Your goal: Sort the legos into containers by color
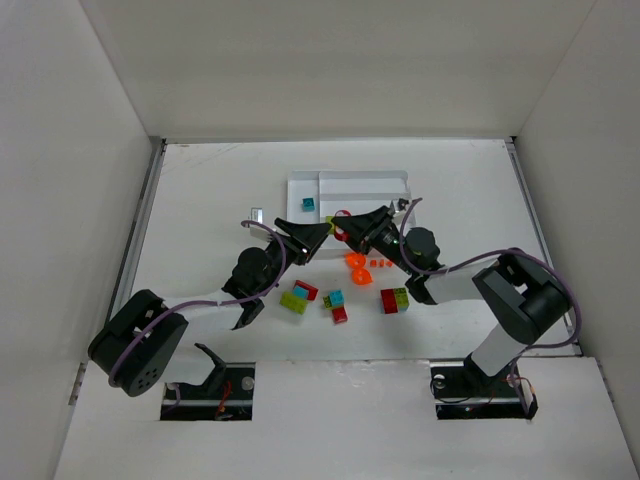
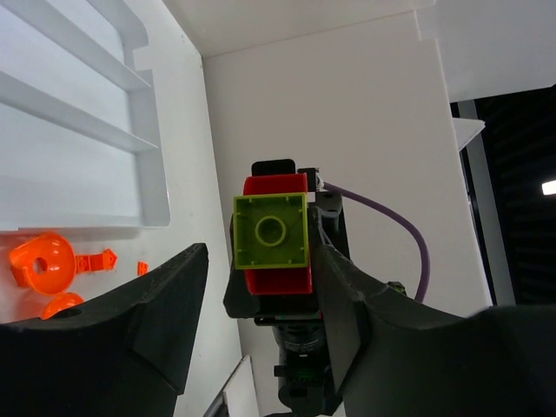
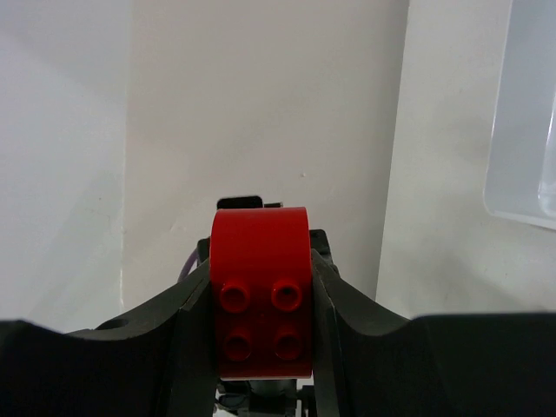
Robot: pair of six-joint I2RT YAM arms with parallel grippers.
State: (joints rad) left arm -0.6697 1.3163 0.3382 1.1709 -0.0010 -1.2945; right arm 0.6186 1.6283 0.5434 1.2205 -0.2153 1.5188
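My right gripper (image 1: 348, 228) (image 3: 261, 291) is shut on a red brick (image 3: 261, 261), held in the air just in front of the white tray (image 1: 350, 176). A lime green brick (image 2: 270, 230) is stuck on the red brick's (image 2: 278, 280) far face. My left gripper (image 1: 318, 232) (image 2: 261, 261) is open, its jaws on either side of the lime brick with a clear gap on the left. A teal brick (image 1: 308, 204) lies in the tray's left section. Loose red, lime and teal bricks (image 1: 335, 300) lie on the table near the arms.
Translucent orange pieces (image 1: 356, 265) (image 2: 39, 265) lie just in front of the tray's near wall (image 2: 152, 187). A lime-and-red pair (image 1: 297, 297) and a red-and-lime pair (image 1: 394, 300) sit below the grippers. White walls enclose the table.
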